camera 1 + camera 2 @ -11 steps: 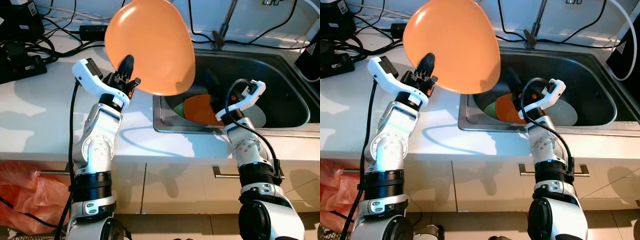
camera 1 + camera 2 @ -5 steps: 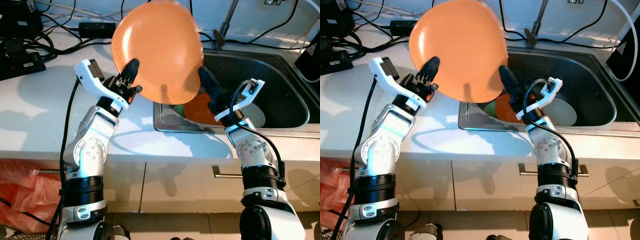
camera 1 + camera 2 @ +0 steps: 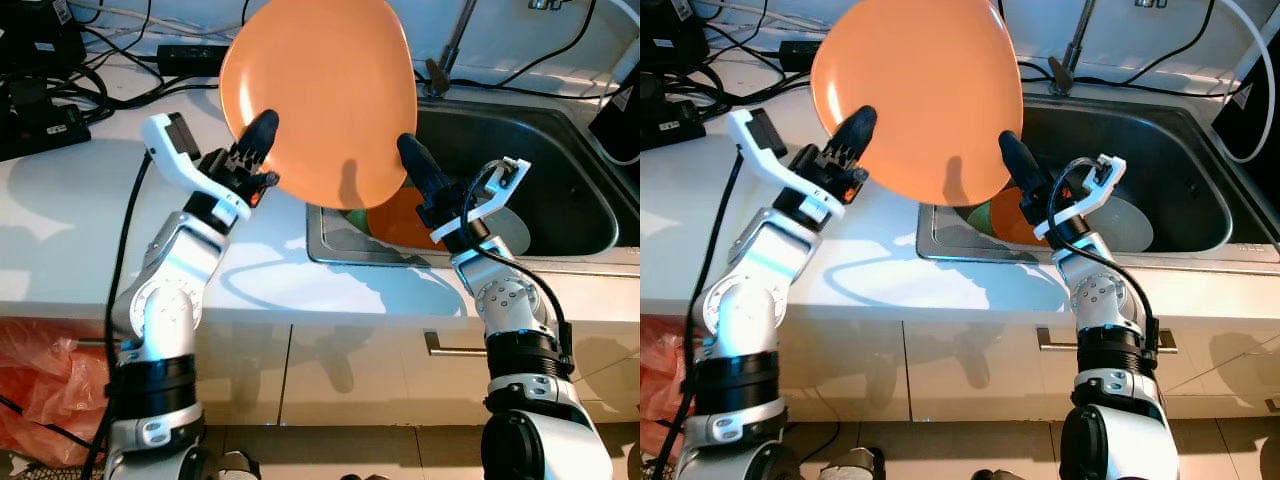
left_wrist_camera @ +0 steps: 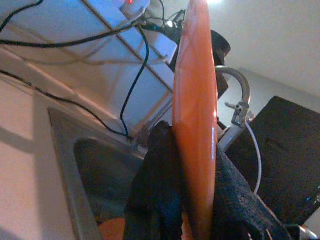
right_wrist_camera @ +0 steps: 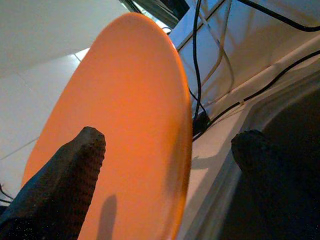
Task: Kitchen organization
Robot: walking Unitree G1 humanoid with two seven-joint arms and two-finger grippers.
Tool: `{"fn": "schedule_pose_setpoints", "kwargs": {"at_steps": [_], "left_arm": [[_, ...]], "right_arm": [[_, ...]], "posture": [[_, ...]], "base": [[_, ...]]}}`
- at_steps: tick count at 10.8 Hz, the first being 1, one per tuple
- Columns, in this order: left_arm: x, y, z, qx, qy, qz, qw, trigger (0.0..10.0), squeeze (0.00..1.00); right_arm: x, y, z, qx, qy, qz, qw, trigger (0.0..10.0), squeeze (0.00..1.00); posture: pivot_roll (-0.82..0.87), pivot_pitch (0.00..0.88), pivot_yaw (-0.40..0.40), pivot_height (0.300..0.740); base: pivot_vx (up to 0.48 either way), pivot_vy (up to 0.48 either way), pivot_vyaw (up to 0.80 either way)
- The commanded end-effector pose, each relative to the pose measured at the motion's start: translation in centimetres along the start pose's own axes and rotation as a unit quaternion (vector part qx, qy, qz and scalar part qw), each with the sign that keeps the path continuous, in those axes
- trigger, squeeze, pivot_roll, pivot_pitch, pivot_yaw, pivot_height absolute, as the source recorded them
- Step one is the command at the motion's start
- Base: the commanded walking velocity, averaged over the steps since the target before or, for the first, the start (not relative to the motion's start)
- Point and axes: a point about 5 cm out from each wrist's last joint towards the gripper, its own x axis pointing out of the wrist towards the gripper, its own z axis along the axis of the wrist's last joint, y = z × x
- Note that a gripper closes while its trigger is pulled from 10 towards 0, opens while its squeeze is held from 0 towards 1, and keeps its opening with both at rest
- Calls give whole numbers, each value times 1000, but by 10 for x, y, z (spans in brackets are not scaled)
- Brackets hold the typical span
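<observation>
The right gripper (image 3: 412, 160), which a second ago was a little way off the plate, is now at the right rim of the orange plate (image 3: 318, 95) — a change that suggests the robot is preparing to pass the plate from one arm to the other, or to steady it with both. The plate itself is also tipping more upright and sitting a little higher than it was.

The left gripper (image 4: 192, 185) is pinching the plate's left edge, one black finger on each face, as the left wrist view shows plainly. The left arm is reaching up and inward from the white counter (image 3: 70, 220), forearm angled toward the sink, holding the plate in the air over the counter's edge and the sink's left side.

The right arm is bending up out of the sink area, its fingers spread wide; in the right wrist view one finger is lying against the plate's face and the other is standing well apart from it — not yet gripping. Below, another orange dish (image 3: 400, 215) is resting in the sink beside a grey plate (image 3: 512, 230).
</observation>
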Motion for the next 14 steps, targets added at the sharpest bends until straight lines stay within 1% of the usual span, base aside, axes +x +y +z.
{"fn": "schedule_pose_setpoints", "kwargs": {"at_steps": [1, 3, 5, 6, 10, 11, 12, 14], "left_arm": [[2, -14, 4, 3, -5, -43, 999, 10000, 0], [0, -18, -2, 0, 22, -69, 997, 10000, 0], [-1, -17, -4, -4, 26, -71, 997, 10000, 0], [-3, -20, -5, -6, 31, -83, 996, 10000, 0], [-3, -20, -7, -2, 41, -84, 996, 10000, 0], [-3, -18, -7, 1, 40, -76, 996, 10000, 0], [-3, -16, -6, 2, 36, -69, 997, 10000, 0], [-2, -13, -2, 6, 22, -55, 998, 10000, 0]], "right_arm": [[-4, -2, 5, -11, -1, -2, 1000, 10000, 0], [-3, -1, 4, -9, -4, 0, 1000, 10000, 0], [-3, -1, 3, -9, -4, -2, 1000, 10000, 0], [-4, -2, 3, -8, -4, -2, 1000, 10000, 0], [-3, -1, 2, -6, -4, 1, 1000, 10000, 0], [-3, -1, 2, -4, -5, 1, 1000, 7412, 0], [-3, -1, 2, -3, -6, 0, 1000, 0, 0], [-4, -2, 1, -3, -6, -3, 1000, 0, 0]], "posture": [[98, 96, -99, 740], [98, 92, -95, 740], [96, 89, -92, 740], [97, 86, -91, 740], [96, 82, -89, 740], [96, 83, -91, 740], [98, 85, -92, 740], [99, 88, -95, 740]], "base": [[0, 0, 0], [0, 0, 0], [0, 0, 0], [0, 0, 0], [0, 0, 0], [0, 0, 0], [0, 0, 0], [0, 0, 0]]}}
